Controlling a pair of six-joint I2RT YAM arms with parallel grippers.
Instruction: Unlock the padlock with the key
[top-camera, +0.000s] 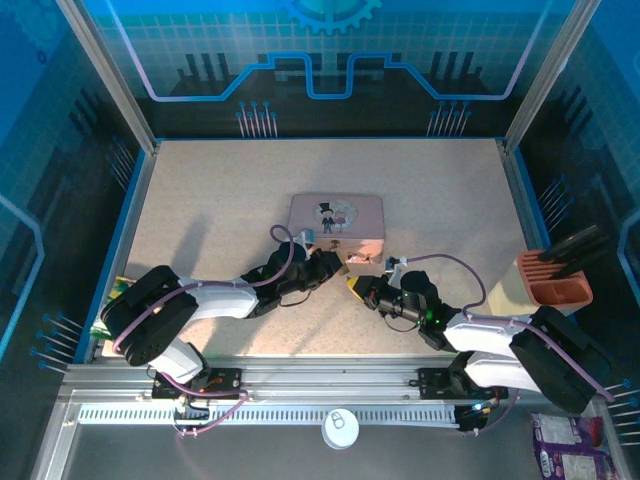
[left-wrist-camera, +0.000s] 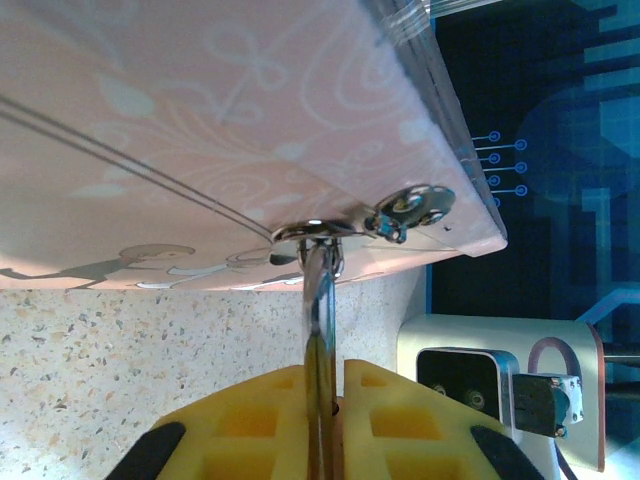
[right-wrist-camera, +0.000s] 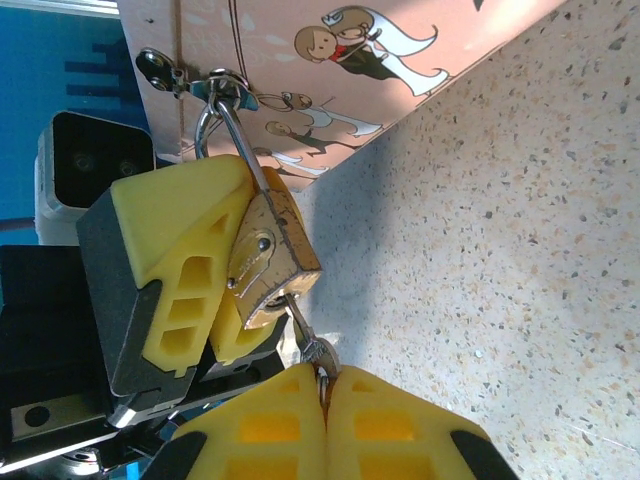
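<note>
The small brass padlock (right-wrist-camera: 270, 255) hangs by its thin silver shackle (right-wrist-camera: 232, 118) from the hasp (right-wrist-camera: 215, 85) on the pink tin (top-camera: 335, 215). My left gripper (left-wrist-camera: 322, 400) is shut on the padlock (left-wrist-camera: 320, 330), which it sees edge-on between its yellow fingers (right-wrist-camera: 170, 250). The key (right-wrist-camera: 312, 345) sits in the keyhole on the underside of the lock body. My right gripper (right-wrist-camera: 325, 385) is shut on the key's head. From above, both grippers meet just in front of the tin, the left gripper (top-camera: 322, 266) and the right gripper (top-camera: 360, 288) on either side of the padlock (top-camera: 350, 262).
A beige and orange holder (top-camera: 553, 280) with a dark tool stands at the right table edge. A white round cap (top-camera: 340, 428) lies on the front rail, and a purple packet (top-camera: 570, 450) lies at the bottom right. Speckled tabletop (top-camera: 200, 200) surrounds the tin.
</note>
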